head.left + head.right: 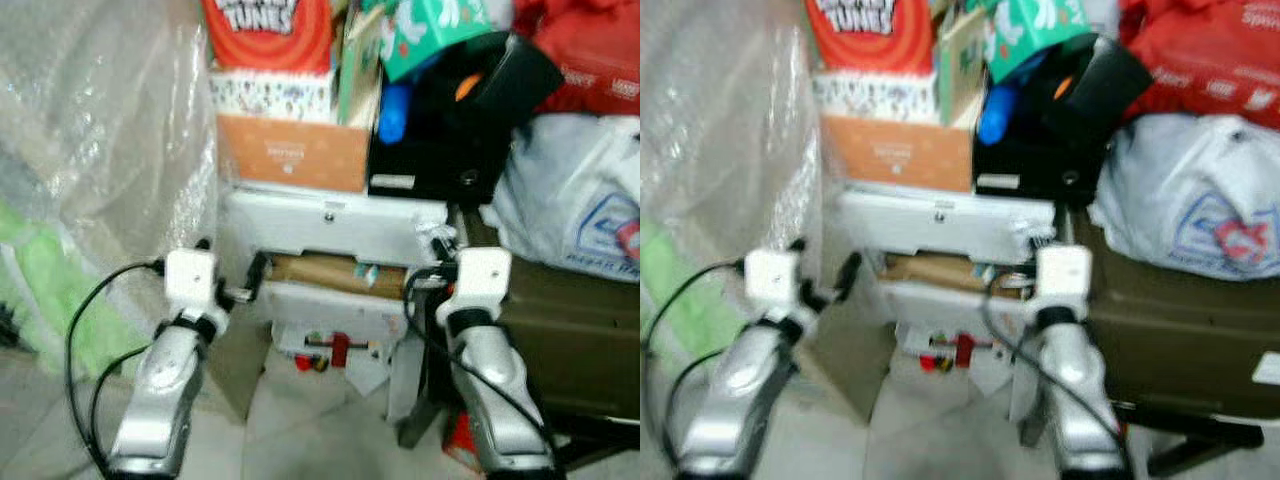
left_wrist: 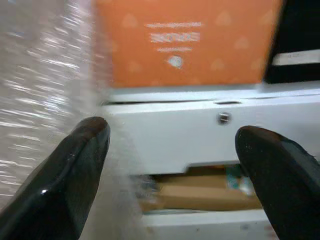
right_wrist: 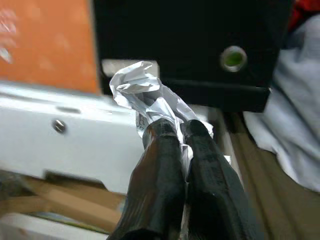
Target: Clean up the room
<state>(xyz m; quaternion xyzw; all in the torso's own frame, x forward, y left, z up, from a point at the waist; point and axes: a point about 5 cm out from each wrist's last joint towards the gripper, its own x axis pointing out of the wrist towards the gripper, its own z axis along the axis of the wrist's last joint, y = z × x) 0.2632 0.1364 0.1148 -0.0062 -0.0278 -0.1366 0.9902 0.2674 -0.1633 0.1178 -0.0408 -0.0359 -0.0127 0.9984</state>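
Crumpled foil scrap sits pinched in right gripper, fingers closed on it, sticking forward toward the white shelf (black box just beyond). Left gripper spread wide, empty, level alongside.

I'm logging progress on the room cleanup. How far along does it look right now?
Early. Done: a piece of crumpled foil is picked up, pinched in the shut right gripper in front of the white shelf. In hand: that foil, not yet dropped anywhere. Left: the left gripper is open and empty, small red litter lies on the floor, and boxes and bags remain piled on the shelf.
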